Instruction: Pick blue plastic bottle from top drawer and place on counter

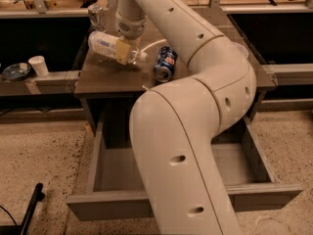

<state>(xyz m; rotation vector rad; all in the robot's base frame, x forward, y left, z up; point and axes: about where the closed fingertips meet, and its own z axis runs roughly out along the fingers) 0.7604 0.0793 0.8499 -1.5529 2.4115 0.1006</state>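
White cup (38, 65) on ledge far left. Blue plastic bottle (106, 45) lying sideways over left part of counter (105, 77), cap end toward right; contact with surface unclear. Gripper (125, 51) clamped across bottle near neck. Dark blue soda can (165, 64) just right of it. Top drawer (107, 205) open below counter, arm (195, 131) crossing in front.

We find the gripper (125, 53) over the left part of the counter (107, 77), clasping the blue plastic bottle (103, 44), which lies sideways with the can (165, 64) just to its right. Below and nearer to us the top drawer (115, 168) stands open, with the arm (195, 131) crossing over it. A cup (37, 65) sits well left of the counter.
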